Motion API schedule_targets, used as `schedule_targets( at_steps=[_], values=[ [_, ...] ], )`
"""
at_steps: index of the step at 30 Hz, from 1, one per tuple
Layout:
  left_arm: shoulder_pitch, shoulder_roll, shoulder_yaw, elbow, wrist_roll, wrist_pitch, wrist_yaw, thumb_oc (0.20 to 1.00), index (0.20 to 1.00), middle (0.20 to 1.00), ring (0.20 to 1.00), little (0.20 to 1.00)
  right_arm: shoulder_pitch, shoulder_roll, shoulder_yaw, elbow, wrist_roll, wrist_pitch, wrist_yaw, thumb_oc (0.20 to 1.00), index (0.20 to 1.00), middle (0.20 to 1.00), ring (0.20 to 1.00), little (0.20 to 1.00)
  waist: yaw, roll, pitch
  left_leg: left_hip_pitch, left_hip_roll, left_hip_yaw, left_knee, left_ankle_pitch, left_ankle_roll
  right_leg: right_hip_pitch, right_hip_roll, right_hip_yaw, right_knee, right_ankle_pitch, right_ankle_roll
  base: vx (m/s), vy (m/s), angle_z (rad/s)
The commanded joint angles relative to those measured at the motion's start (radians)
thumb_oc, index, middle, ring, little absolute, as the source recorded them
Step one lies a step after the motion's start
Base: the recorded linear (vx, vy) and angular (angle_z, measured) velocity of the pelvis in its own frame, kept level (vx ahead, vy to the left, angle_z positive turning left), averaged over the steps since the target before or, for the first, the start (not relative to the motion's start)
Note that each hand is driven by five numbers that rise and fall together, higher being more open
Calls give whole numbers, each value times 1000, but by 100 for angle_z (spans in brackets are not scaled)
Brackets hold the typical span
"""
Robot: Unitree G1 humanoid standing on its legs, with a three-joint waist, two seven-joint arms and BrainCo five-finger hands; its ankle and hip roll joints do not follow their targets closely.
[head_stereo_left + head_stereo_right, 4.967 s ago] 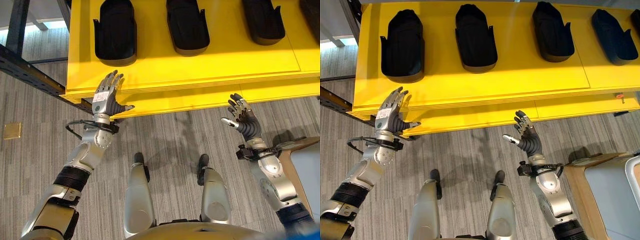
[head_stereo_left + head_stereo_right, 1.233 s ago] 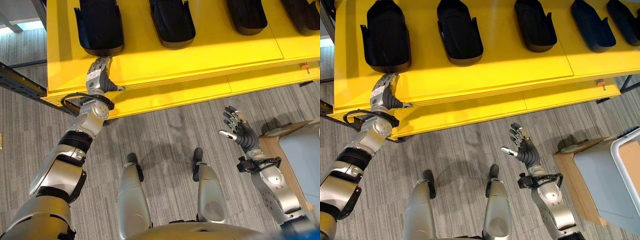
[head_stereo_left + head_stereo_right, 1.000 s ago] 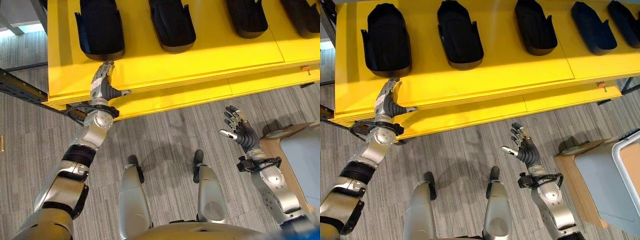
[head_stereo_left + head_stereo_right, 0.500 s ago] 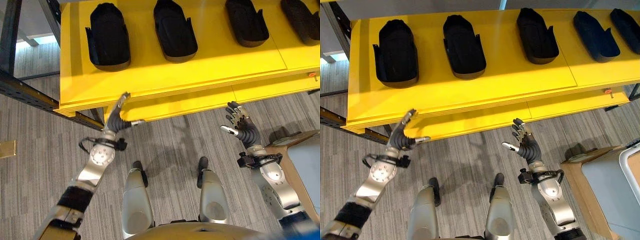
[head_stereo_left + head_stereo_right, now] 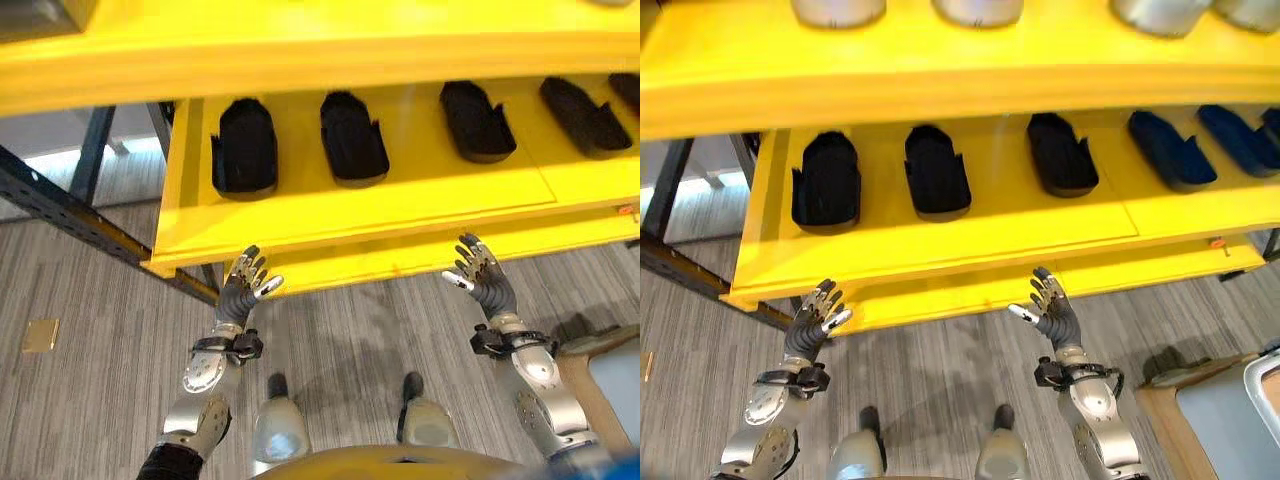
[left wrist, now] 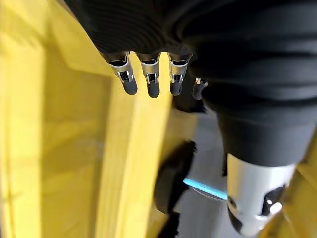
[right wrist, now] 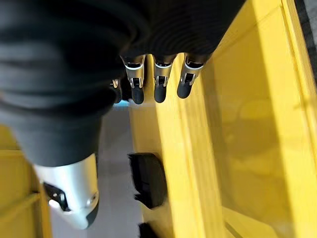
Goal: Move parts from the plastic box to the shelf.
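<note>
Now both hands, left hand (image 5: 240,290) and right hand (image 5: 482,279), hang with straight, empty fingers by the yellow shelf's (image 5: 330,215) front edge, where black parts (image 5: 245,148) sit in a row.

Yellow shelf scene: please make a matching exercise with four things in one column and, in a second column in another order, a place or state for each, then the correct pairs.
Column 1
1. left robot hand
2. right robot hand
3. black parts
4. silver round objects

Column 2
A. lying in a row on the yellow shelf
B. on the upper yellow level
C. open, empty, below the shelf's left end
D. open, empty, below the shelf edge, further right

Pairs: 1-C, 2-D, 3-A, 4-B
</note>
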Motion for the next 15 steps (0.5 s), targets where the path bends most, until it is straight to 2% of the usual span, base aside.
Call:
schedule_targets(
  at_steps=[1,5,7,8,15],
  values=[
    [9,23,5,-23,-44,-13,-55,1000,1000,1000,1000,1000,-8,-16,-33,-35,-22,-25,13,1000,1000,1000,1000,1000,4,-3,-56,-26,20,14,-132,130,34,56,-21,6,-34,4,23,35,-11,-10],
    [24,2,-6,8,-74,14,-63,1000,1000,1000,1000,1000,-13,-9,-18,-21,-13,-16,16,1000,1000,1000,1000,1000,2,2,-99,13,22,48,-192,149,28,68,-20,12,-94,35,32,18,5,-12],
    [26,3,-5,8,-67,15,-64,1000,1000,1000,1000,1000,-19,-8,-11,-16,-13,-13,17,1000,1000,1000,1000,1000,3,3,-106,25,24,56,-205,153,27,70,-19,18,-105,41,34,5,14,-16],
    [36,4,9,10,-20,13,-60,1000,1000,1000,1000,1000,-26,-7,4,-8,-15,-8,27,1000,1000,1000,1000,1000,1,1,-122,44,27,75,-213,153,25,76,-20,29,-120,51,37,11,9,-4],
    [26,-5,24,37,12,7,-53,1000,1000,1000,1000,1000,-23,-2,19,-8,-1,-5,46,1000,1000,1000,1000,1000,-1,-3,-133,74,31,92,-211,145,26,89,-18,39,-114,51,37,13,3,-16]
  ],
)
